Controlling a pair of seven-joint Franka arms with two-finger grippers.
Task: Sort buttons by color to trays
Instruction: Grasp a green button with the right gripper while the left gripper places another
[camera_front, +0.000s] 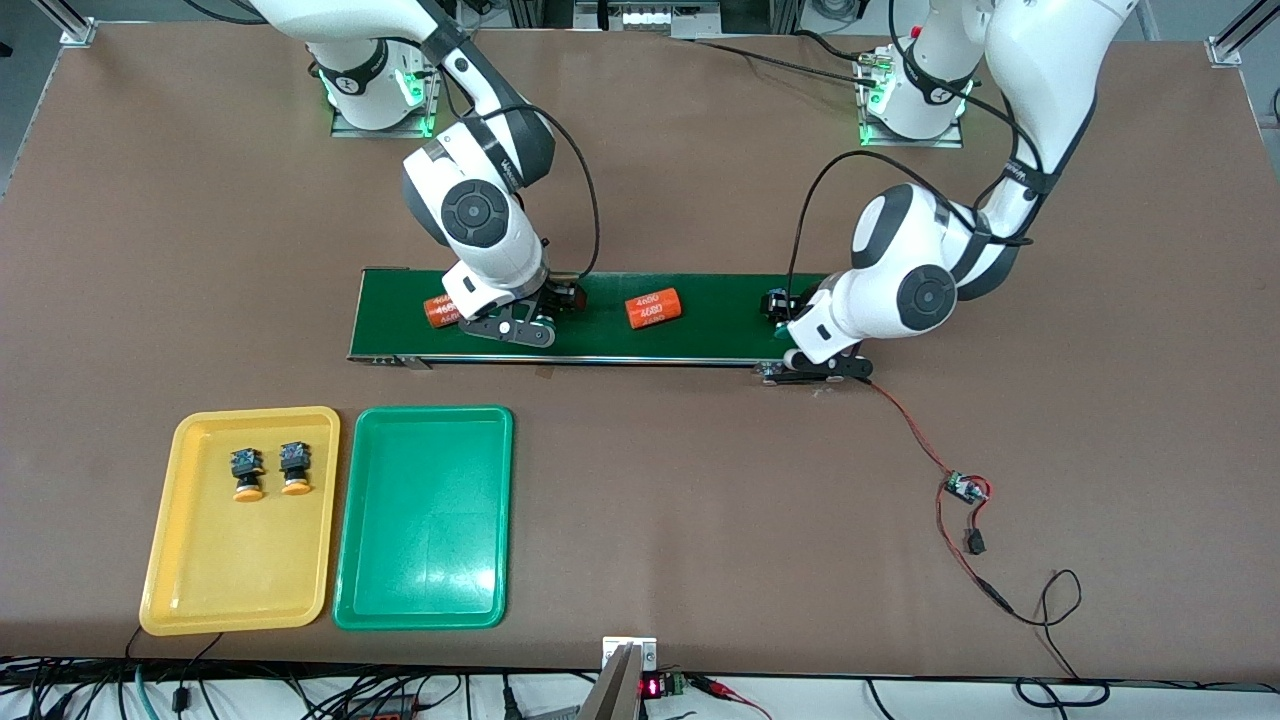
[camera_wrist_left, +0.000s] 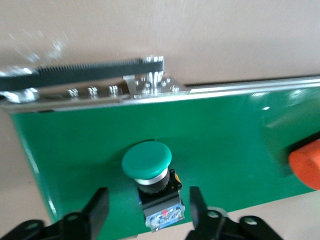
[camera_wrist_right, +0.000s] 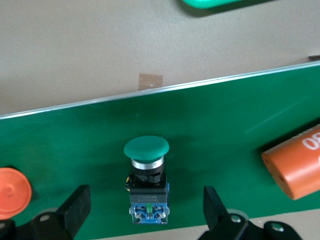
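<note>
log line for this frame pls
yellow tray: two orange-capped buttons | green tray: no buttons | left gripper: open, around green button on belt | right gripper: open, around second green button

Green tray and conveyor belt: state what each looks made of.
The green tray looks like glossy moulded plastic: its floor shows soft highlights and its corners are rounded. The conveyor belt looks like smooth dark-green rubber or PVC sheet with a faint sheen, edged by a bright metal rail; the exact material cannot be told.
</note>
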